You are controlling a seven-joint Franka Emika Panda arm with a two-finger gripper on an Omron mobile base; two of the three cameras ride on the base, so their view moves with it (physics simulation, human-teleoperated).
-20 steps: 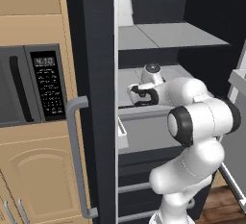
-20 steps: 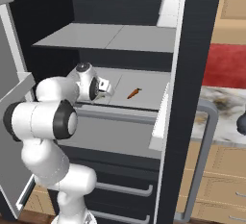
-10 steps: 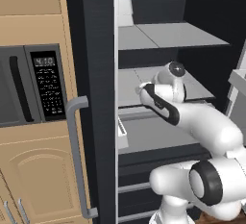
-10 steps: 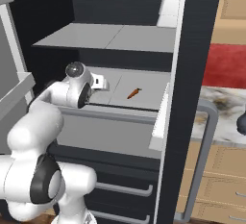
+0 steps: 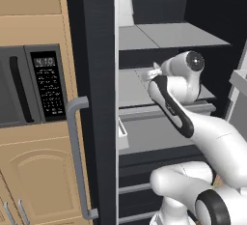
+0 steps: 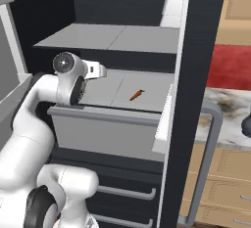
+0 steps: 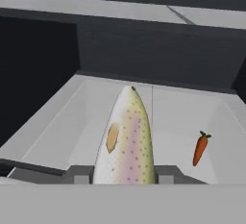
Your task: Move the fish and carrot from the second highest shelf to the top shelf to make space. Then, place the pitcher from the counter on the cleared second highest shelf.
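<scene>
One gripper has carried the fish higher.

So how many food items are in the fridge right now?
2. The fish is held in the gripper above the second shelf; the carrot lies on that shelf toward its right. More could be hidden behind the arm.

Home kitchen: open fridge, built-in microwave, wood cabinets, countertop.

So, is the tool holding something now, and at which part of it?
Yes: the tool holds the fish at its near end, and the far tip points toward the fridge's back wall.
</scene>
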